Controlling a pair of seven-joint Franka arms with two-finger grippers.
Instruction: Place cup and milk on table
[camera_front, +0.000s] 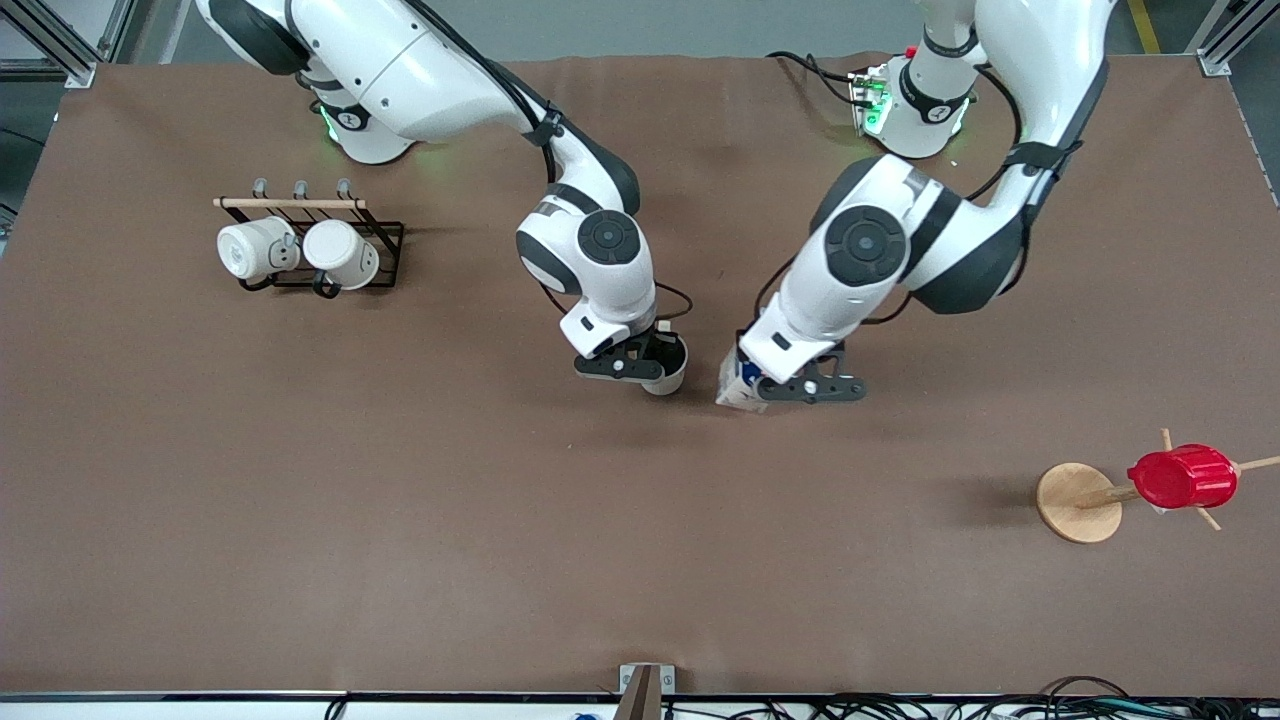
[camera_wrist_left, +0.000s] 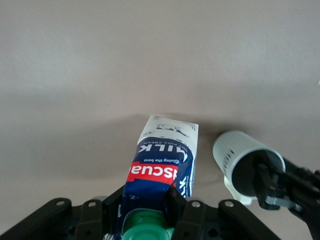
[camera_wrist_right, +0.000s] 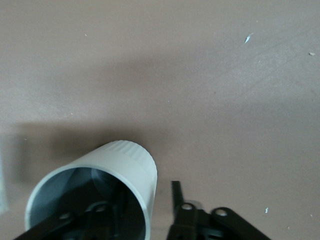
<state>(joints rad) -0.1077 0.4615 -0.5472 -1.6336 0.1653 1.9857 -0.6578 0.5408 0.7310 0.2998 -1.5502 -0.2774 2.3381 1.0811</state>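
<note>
The milk (camera_front: 738, 386), a blue-and-white carton with a green cap, is nearly upright, with its base at or just above the table (camera_front: 400, 500). My left gripper (camera_front: 775, 388) is shut on its top. In the left wrist view the carton (camera_wrist_left: 167, 155) sits between the fingers (camera_wrist_left: 195, 212). The cup (camera_front: 668, 375), cream with a dark inside, stands beside the milk toward the right arm's end. My right gripper (camera_front: 648, 365) straddles its wall. In the right wrist view one finger is inside the cup (camera_wrist_right: 125, 165) and the outer finger (camera_wrist_right: 176, 195) stands clear of the wall, so the jaws are open.
A black wire rack (camera_front: 385, 250) with two white mugs (camera_front: 255, 248) stands toward the right arm's end, near its base. A red ribbed cup (camera_front: 1183, 477) hangs on a wooden peg stand (camera_front: 1078, 502) toward the left arm's end.
</note>
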